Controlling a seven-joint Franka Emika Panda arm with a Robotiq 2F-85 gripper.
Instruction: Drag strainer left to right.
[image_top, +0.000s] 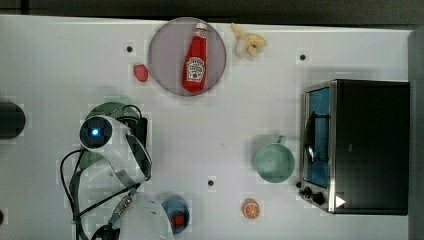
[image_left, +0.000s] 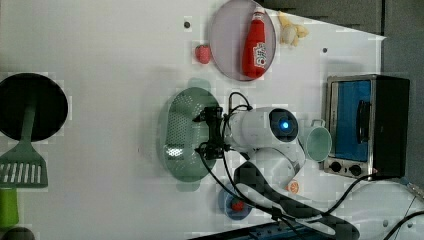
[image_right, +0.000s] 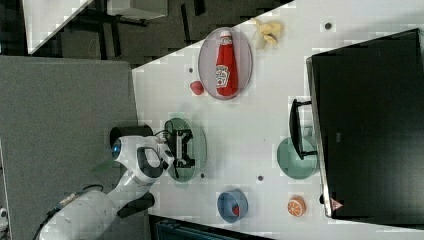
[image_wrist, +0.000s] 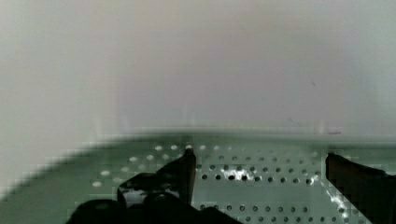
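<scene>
Clutter fills the white table (image_top: 60, 55) in the top view: a grey-lilac plate (image_top: 165, 45) with a ketchup bottle (image_top: 196, 60) lying on it, a strawberry (image_top: 141, 73) just beside the plate, a banana (image_top: 248, 42) near the far edge, a teal mug (image_top: 273, 162) next to the toaster oven (image_top: 370, 145), an orange half (image_top: 251, 208) and a blue bowl (image_top: 176, 212). Between the strainer (image_top: 111, 109) at the top view's left and the mug lies bare tabletop. The arm covers most of the strainer.

From the left view, the strainer (image_left: 182, 135) sits mid-table, with a black pan (image_left: 31, 105) and a green spatula (image_left: 24, 160) well apart at the left view's left. The gripper (image_left: 212, 132) hangs over the strainer, fingers spread.

Seen in the right view, the strainer (image_right: 192, 145) lies below the plate (image_right: 240, 60), with the gripper (image_right: 182, 147) above its hollow and the wrist bent down towards it.

Close up in the wrist view, both black fingertips (image_wrist: 187, 163) stand wide apart over the strainer's perforated floor (image_wrist: 261, 175), clamping nothing.
</scene>
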